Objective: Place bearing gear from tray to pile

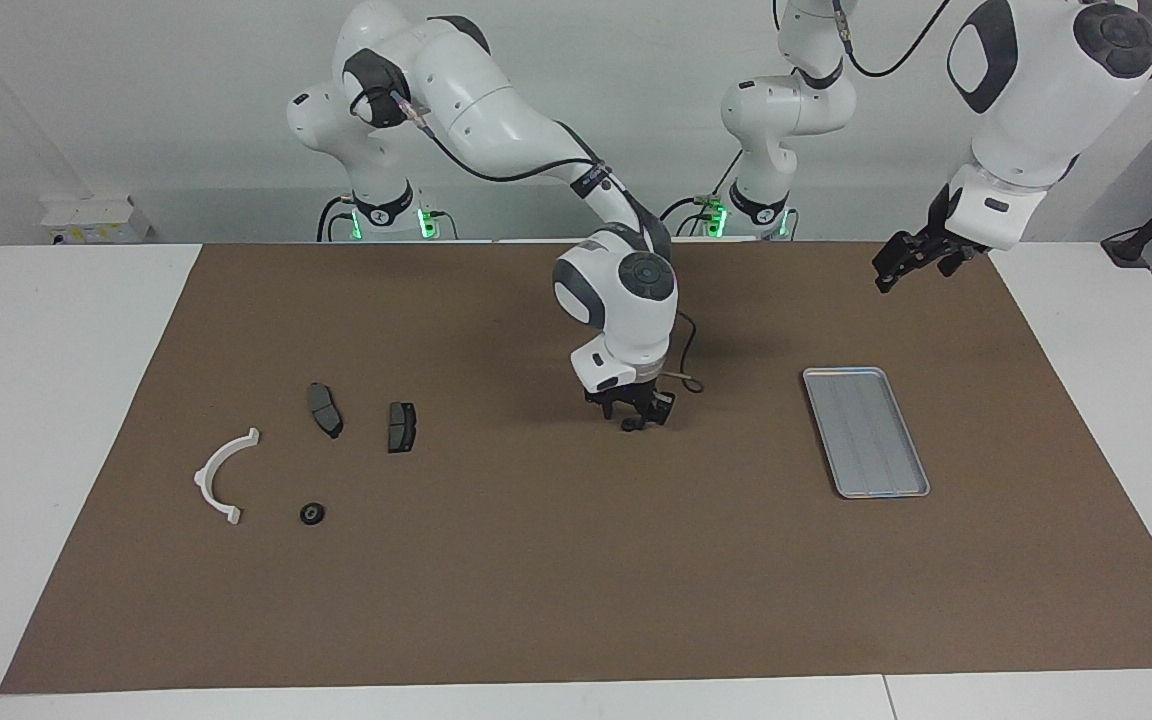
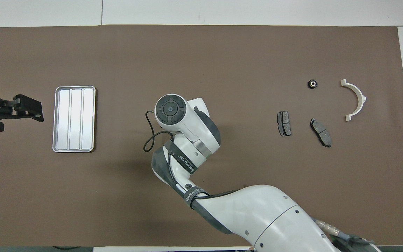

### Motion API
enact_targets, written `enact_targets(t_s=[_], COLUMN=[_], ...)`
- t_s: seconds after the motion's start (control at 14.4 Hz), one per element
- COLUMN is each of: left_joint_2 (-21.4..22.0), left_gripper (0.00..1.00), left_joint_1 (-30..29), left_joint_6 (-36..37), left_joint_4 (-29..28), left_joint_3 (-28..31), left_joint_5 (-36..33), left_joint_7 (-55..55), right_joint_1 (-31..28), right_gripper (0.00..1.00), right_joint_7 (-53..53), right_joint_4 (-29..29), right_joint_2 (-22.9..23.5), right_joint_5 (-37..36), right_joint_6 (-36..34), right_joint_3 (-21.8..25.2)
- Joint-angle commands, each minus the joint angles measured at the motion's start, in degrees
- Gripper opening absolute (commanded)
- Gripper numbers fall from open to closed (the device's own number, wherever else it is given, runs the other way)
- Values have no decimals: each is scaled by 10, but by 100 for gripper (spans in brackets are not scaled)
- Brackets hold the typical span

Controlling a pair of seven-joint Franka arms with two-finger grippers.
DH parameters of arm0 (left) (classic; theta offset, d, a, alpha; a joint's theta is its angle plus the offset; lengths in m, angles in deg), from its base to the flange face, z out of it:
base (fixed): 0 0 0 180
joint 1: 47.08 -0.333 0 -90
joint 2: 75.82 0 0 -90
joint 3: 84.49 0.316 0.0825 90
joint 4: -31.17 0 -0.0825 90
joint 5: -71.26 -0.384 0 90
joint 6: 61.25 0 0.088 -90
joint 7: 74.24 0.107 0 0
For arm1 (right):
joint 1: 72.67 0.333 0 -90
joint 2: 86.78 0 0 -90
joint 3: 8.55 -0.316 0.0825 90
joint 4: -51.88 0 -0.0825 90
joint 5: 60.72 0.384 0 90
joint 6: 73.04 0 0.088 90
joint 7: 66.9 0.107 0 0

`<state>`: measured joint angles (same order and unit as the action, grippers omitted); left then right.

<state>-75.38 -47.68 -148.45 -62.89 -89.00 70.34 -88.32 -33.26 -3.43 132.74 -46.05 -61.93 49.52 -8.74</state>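
So the right gripper point(image 1: 635, 420) was down at the brown mat point(image 1: 536, 600) near the middle of the facing view, fingers set around a small dark bearing gear point(image 1: 628, 425) that sat on the mat. Honestly couldn't tell if the fingers had actually clamped it or just stood close on either side. In the overhead view the arm's big white wrist covered that spot completely. The tray point(image 1: 866, 431) lay at centre right of the facing view, centre left in the overhead one point(image 2: 74, 119), well apart from the gear. The left gripper point(image 1: 904, 262) hung in the air in the upper right of the facing view, up over the mat's edge above the tray, fingers apart and holding nothing. Over in the left part of the facing view was the pile: a white curved bracket point(image 1: 221, 476), two dark brake pads point(image 1: 325, 409) point(image 1: 401, 426) and another little bearing gear point(image 1: 312, 513), all spread out separately.
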Motion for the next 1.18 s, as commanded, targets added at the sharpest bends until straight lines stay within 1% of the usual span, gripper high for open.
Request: enact_targets(t_s=[0.0, 0.21, 0.28, 0.42, 0.49, 0.56, 0.76, 0.83, 0.97, 1.04, 1.11], left_joint_2=[12, 12, 12, 13, 14, 14, 14, 13, 14, 14, 14], left_gripper=[100, 100, 100, 100, 100, 100, 100, 100, 100, 100, 100], left_joint_1=[-8, -9, -9, -8, -7, -6, -5, -5, -5, -5, -5], left_joint_6=[6, 7, 5, 6, 7, 6, 7, 7, 6, 7, 6], left_joint_4=[-6, -6, -6, -7, -7, -7, -7, -7, -7, -7, -7], left_joint_3=[-5, -3, -3, -4, -5, -4, -4, -4, -4, -4, -4], left_joint_5=[7, 7, 7, 7, 7, 7, 7, 7, 7, 7, 7], left_joint_7=[7, 5, 5, 4, 4, 4, 3, 4, 3, 3, 3], right_joint_1=[-6, -10, -10, -10, -10, -10, -9, -9, -10, -13, -27], right_gripper=[59, 59, 57, 47, 45, 37, 3, 0, 0, 0, 0], right_joint_7=[5, 6, 6, 8, 9, 9, 12, 11, 10, 4, -15], right_joint_4=[-32, -41, -41, -41, -41, -41, -40, -41, -41, -43, -60], right_joint_2=[25, 31, 31, 31, 31, 30, 30, 30, 30, 29, 23], right_joint_5=[1, 1, 1, 2, 2, 2, 5, 5, 0, -7, -6], right_joint_6=[1, 2, 1, 4, 6, 7, 12, 11, -2, -20, -52], right_joint_3=[-1, -1, -1, -1, -1, -1, -1, -1, -1, 4, 5])
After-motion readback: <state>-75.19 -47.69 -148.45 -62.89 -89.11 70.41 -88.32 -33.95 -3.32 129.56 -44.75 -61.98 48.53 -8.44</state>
